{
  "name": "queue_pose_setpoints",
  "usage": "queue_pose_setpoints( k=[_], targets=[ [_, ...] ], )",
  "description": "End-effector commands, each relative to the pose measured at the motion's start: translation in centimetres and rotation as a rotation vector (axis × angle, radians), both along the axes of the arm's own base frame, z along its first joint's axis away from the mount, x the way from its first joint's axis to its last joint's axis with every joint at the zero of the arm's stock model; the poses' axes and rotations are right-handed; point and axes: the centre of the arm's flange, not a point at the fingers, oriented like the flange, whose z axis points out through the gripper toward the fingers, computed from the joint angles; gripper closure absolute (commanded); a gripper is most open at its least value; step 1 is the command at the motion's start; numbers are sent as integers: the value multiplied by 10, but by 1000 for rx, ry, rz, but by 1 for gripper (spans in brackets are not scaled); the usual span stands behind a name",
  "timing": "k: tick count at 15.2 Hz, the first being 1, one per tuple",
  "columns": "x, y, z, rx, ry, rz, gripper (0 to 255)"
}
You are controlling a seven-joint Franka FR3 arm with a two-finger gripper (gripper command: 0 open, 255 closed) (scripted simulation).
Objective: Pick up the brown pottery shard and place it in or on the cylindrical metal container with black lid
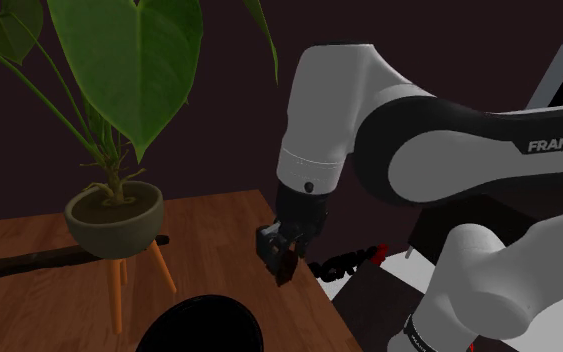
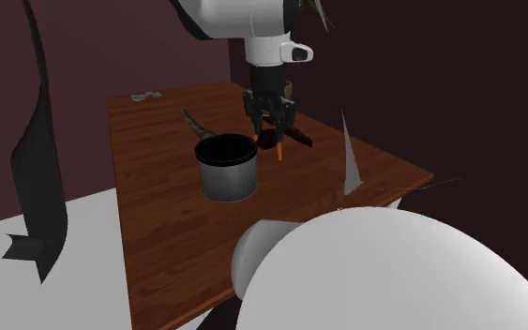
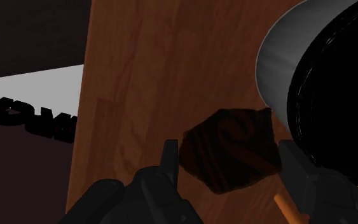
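The shard [image 3: 231,153] sits in the gripper [image 2: 271,137] beside the container [image 2: 226,180].

White arm [image 1: 334,95] bent at elbow, forearm vertical; black gripper [image 1: 283,255] pointing down, fingers [image 3: 170,158] clasping brown shard [image 3: 231,153] on both sides.

Potted plant [image 1: 114,218] — wooden table [image 1: 214,240]

arm [image 1: 334,95]: white, glossy, rounded shells | joints [image 1: 439,150]: dark bands | marking: pale "FRANKA" lettering [image 1: 559,146] on dark band | gripper [image 2: 271,137]: all black, two fingers
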Motion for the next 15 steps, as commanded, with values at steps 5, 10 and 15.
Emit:
queue_pose_setpoints(
  k=[5,10,15],
  targets=[
    [12,77,2,1,0,-1,255],
    [22,142,5,1,0,-1,255],
    [25,160,-10,1,0,-1,255]
  ],
)
